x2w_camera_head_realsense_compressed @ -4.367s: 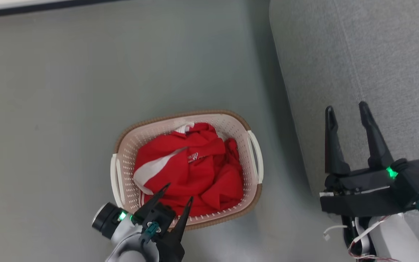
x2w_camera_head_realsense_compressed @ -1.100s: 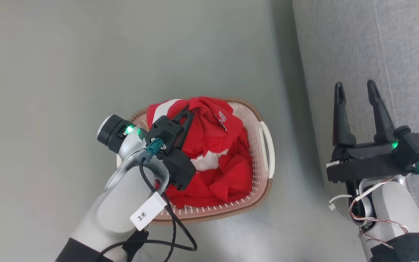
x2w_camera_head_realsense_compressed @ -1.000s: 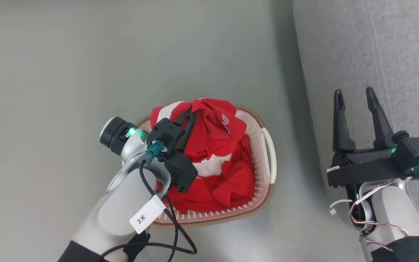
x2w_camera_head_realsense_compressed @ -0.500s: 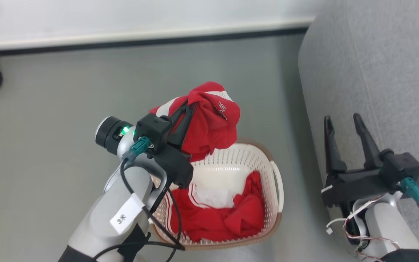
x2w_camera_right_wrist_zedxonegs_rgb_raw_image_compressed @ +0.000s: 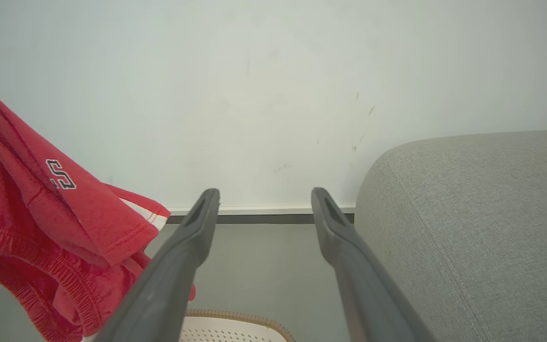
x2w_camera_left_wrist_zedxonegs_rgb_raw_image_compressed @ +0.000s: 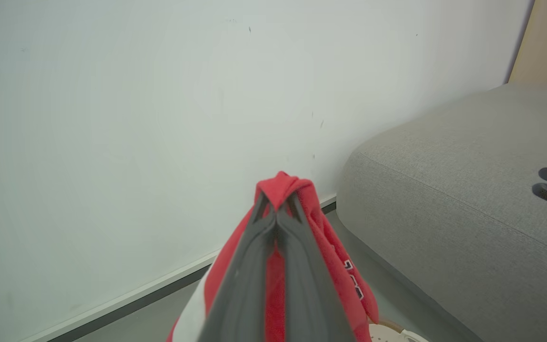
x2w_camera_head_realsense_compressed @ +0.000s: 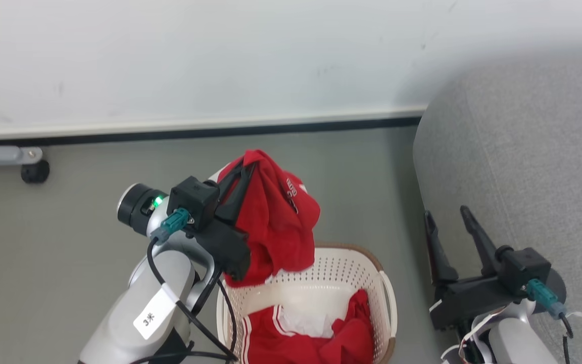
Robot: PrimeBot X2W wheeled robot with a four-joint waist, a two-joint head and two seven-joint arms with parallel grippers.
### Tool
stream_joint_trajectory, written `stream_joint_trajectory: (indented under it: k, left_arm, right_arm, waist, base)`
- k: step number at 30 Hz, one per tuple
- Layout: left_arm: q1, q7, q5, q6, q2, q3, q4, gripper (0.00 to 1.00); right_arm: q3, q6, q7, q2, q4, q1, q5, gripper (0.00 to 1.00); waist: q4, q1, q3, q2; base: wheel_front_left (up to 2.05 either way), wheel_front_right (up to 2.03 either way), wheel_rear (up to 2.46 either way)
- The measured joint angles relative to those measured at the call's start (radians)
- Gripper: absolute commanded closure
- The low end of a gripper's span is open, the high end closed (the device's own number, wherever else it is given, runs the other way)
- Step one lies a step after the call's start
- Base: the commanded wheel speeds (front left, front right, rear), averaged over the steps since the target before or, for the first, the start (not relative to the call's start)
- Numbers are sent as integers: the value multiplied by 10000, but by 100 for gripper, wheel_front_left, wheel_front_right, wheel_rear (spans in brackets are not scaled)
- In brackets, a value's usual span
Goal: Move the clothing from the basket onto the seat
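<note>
My left gripper (x2w_camera_head_realsense_compressed: 246, 166) is shut on a red garment (x2w_camera_head_realsense_compressed: 276, 227) with printed lettering, holding it up above the cream perforated basket (x2w_camera_head_realsense_compressed: 336, 265). The left wrist view has the closed fingers (x2w_camera_left_wrist_zedxonegs_rgb_raw_image_compressed: 259, 266) pinching a fold of the red fabric (x2w_camera_left_wrist_zedxonegs_rgb_raw_image_compressed: 280, 185). More red clothing with white stripes (x2w_camera_head_realsense_compressed: 311, 338) lies inside the basket. The grey seat (x2w_camera_head_realsense_compressed: 523, 162) rises to the right. My right gripper (x2w_camera_head_realsense_compressed: 447, 212) is open and bare beside the seat's edge, its fingers (x2w_camera_right_wrist_zedxonegs_rgb_raw_image_compressed: 193, 237) spread in the right wrist view, where the lifted garment (x2w_camera_right_wrist_zedxonegs_rgb_raw_image_compressed: 41, 213) hangs at the left.
A white wall with a dark baseboard (x2w_camera_head_realsense_compressed: 220, 132) runs behind. A castor wheel on a grey bar (x2w_camera_head_realsense_compressed: 33, 171) stands on the floor at far left. Grey floor (x2w_camera_head_realsense_compressed: 68, 227) lies open to the basket's left. The seat (x2w_camera_left_wrist_zedxonegs_rgb_raw_image_compressed: 444, 199) fills the right side.
The left gripper has raised the red garment out of the basket, leaving other clothing inside. The head camera has tilted up, bringing the wall into view. The right gripper stays open.
</note>
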Motion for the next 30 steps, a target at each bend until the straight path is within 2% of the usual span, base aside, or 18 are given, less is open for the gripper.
stream_joint_trajectory:
  k: [14, 23, 30]
  left_arm:
    - [961, 115, -462, -79, 157, -330, -357, 100]
    - [1274, 479, -594, -90, 155, -541, -1032, 100]
    - [1346, 813, -660, -90, 138, -755, -1586, 100]
  right_arm:
    - [1348, 443, 0, 31, 842, 621, -182, 0]
    - [2263, 575, 0, 33, 1398, 484, -301, 0]
    - [3118, 604, 2, 46, 2056, -11, -343, 0]
  waist:
    - [86, -1, -1961, 0]
    - [105, -1, -2619, 0]
    - [180, 1, -2684, 2]
  base:
    - [0, 0, 0]
    - [0, 0, 0]
    - [0, 0, 0]
